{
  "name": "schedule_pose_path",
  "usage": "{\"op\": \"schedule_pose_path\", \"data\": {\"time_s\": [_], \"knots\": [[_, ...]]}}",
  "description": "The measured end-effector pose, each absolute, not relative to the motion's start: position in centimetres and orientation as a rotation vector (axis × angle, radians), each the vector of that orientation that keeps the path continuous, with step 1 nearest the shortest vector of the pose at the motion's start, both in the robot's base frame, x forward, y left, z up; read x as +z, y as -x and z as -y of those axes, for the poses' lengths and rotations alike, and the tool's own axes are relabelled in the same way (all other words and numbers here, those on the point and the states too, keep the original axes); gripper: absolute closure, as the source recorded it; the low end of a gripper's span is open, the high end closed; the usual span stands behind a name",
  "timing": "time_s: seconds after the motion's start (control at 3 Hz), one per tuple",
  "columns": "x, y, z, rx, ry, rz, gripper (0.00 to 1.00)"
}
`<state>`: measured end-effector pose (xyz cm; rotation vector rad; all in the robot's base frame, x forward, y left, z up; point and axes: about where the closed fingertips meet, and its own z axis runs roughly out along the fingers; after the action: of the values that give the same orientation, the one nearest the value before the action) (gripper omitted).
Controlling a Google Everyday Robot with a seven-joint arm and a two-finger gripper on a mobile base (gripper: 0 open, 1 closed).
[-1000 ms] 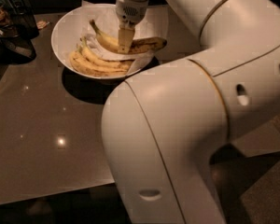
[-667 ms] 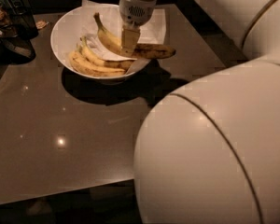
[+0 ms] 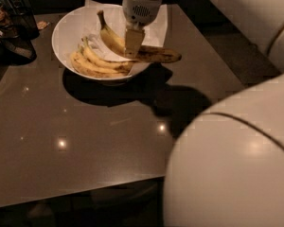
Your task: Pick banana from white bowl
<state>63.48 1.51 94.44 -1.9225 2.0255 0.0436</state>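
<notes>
The white bowl [image 3: 71,22] stands at the far left of the dark table, with white paper inside it. My gripper [image 3: 133,44] hangs over the bowl's right rim and is shut on the banana [image 3: 151,54], gripping it at mid-length. The banana is curved, its stem points up and left, and its dark-blotched tip reaches out past the rim to the right. It is lifted above the bowl. A bunch of paler bananas [image 3: 95,63] lies in the bowl at the front.
The dark glossy table [image 3: 85,126] stretches toward me. Dark clutter [image 3: 12,22] stands at the far left edge. My own white arm [image 3: 236,164] fills the lower right and upper right of the view.
The gripper has risen with the banana in it; the banana has come up off the bunch. My arm's bulk has shifted to the right of the view.
</notes>
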Motion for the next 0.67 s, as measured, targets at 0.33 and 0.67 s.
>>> {"op": "schedule_pose_path", "data": {"time_s": [0.33, 0.67], "knots": [[95.56, -57.23, -1.86, 0.075, 1.895, -1.949, 1.00], [95.49, -56.91, -1.80, 0.075, 1.898, -1.947, 1.00]]}}
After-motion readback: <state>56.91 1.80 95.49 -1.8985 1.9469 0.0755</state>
